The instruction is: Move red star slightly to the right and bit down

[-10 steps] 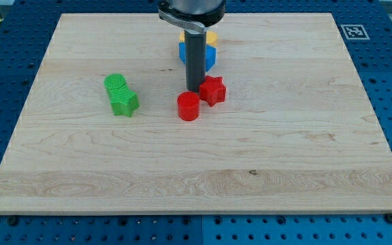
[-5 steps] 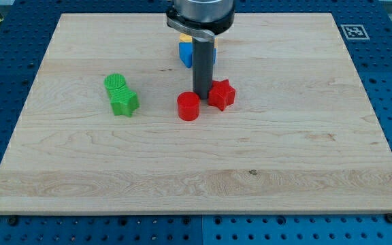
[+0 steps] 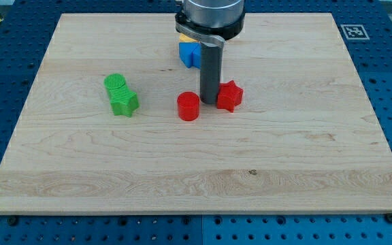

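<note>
The red star (image 3: pixel 230 96) lies near the middle of the wooden board (image 3: pixel 196 170), a little toward the view's top. My tip (image 3: pixel 209 102) stands right against the star's left side, between it and the red cylinder (image 3: pixel 188 107). The rod rises straight up from the tip and hides part of the blocks behind it.
A blue block (image 3: pixel 189 54) with a yellow block partly hidden behind it sits near the view's top, behind the rod. A green cylinder (image 3: pixel 116 84) and a green star (image 3: pixel 124 103) touch each other at the view's left.
My tip has slid to the view's right and slightly down, pushing the red star the same way. The star has parted from the red cylinder, which stayed put.
</note>
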{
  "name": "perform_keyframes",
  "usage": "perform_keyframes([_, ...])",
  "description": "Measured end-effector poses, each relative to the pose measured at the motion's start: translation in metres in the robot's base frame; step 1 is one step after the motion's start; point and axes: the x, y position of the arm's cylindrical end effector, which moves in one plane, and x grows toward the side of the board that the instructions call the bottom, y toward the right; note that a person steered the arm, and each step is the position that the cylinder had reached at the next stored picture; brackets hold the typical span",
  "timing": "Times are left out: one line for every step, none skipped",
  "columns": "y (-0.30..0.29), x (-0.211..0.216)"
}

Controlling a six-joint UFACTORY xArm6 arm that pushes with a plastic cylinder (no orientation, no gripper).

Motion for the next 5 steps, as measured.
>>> perform_keyframes([0.01,0.0])
perform_keyframes([0.01,0.003])
perform_keyframes([0.019,0.019])
perform_keyframes([0.031,0.017])
perform_keyframes([0.051,0.014])
